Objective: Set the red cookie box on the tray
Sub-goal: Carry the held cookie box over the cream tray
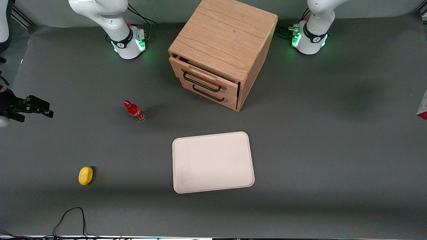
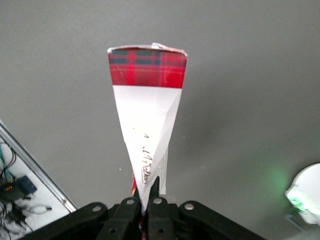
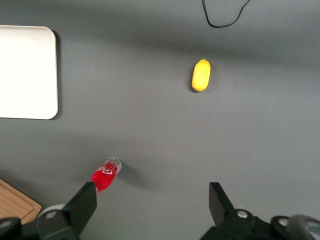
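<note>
Carry step in hand: gripper (image 2: 146, 202) pinches the red cookie box (image 2: 147, 125) by one end, aloft at the working arm's end, well apart from the tray (image 1: 248, 156); next, transport over it and lower.

Tray (image 1: 213, 162) lies in front of cabinet (image 1: 218, 53).

The red cookie box (image 1: 423, 107) is cut off at the front view's edge.
</note>
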Robot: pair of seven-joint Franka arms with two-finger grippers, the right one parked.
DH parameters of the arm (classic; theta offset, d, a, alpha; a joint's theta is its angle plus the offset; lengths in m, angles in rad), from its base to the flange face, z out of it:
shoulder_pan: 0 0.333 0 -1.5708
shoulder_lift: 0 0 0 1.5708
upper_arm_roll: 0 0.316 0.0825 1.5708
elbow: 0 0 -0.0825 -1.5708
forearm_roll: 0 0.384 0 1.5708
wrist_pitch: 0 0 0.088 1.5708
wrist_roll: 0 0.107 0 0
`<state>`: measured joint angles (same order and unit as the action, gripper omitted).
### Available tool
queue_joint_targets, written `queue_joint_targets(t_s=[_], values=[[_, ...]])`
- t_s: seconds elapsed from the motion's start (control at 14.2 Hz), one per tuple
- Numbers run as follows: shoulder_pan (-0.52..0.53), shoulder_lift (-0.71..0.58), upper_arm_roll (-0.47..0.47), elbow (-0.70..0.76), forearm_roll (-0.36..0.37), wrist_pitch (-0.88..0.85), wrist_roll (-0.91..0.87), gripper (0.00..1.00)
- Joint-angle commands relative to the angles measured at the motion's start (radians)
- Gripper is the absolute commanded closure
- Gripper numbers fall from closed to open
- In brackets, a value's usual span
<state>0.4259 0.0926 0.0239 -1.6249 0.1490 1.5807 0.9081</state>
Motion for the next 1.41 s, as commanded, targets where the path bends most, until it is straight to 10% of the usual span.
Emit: queue_joint_targets(t_s=[0.0,0.42,0.85,1.34], values=[[-0.100,0.025,0.013,0.184,0.012,-0.183,-0.136,1.00],[-0.240,0.024,-0.028,0.258,-0.003,-0.277,-0.395,1.00],[-0.262,0.067,-0.312,0.280,-0.054,-0.277,-0.909,1.00],[-0.519,0.473,-0.458,0.644,-0.046,-0.228,-1.461,1.00]])
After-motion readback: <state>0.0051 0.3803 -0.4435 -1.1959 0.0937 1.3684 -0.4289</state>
